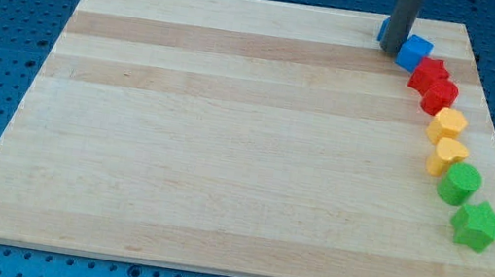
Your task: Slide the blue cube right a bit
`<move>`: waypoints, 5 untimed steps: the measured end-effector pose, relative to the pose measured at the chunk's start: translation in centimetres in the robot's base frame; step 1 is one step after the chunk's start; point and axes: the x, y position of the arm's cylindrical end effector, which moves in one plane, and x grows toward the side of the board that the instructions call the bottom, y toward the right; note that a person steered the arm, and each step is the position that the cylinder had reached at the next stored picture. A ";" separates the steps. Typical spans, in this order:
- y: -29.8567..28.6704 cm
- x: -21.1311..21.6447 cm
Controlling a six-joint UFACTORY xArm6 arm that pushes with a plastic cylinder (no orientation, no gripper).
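The blue cube (415,52) sits near the top right corner of the wooden board (228,136). My tip (394,49) rests on the board just left of the cube, touching it or nearly so. A second blue block (383,27) peeks out from behind the rod on its left; its shape is hidden.
Below and right of the cube, blocks curve down the board's right side: a red star (429,73), a red cylinder (440,95), a yellow hexagon (447,124), a yellow heart (447,155), a green cylinder (460,182) and a green star (476,225).
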 end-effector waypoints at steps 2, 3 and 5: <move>-2.8 0.0; -3.8 -0.6; -4.8 -5.1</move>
